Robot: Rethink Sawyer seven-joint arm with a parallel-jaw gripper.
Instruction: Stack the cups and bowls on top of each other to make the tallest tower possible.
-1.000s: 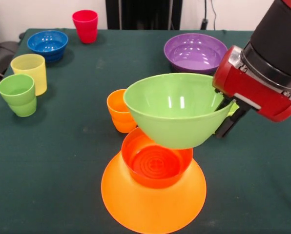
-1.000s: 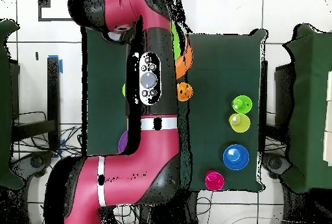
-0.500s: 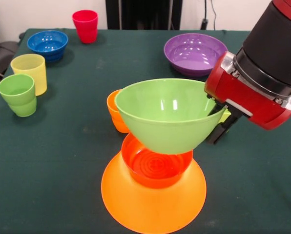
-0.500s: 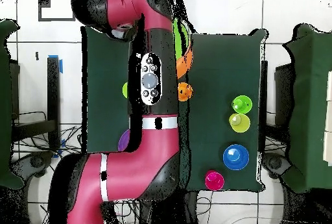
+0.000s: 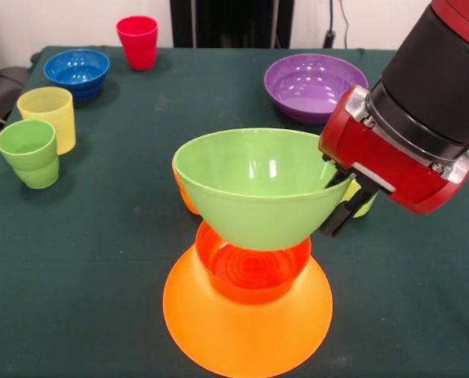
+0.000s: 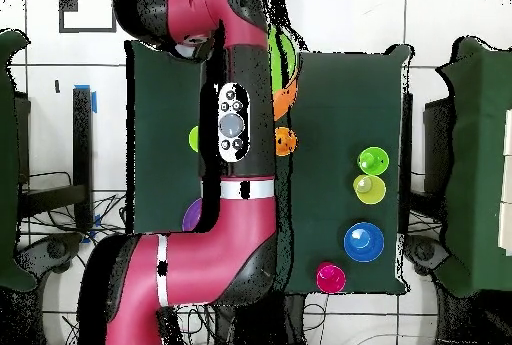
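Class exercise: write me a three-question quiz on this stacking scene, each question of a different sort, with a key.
1. True or false: the green bowl is gripped at its rim by the end effector.
2. Which bowl sits on the upturned orange bowl? A) blue B) purple C) red-orange
3. Fill in: in the front view, the red cup stands beside the ____ bowl.

Key
1. True; the green bowl hangs above the tower.
2. C, the red-orange bowl, open side up.
3. Blue; the blue bowl is at the far corner.
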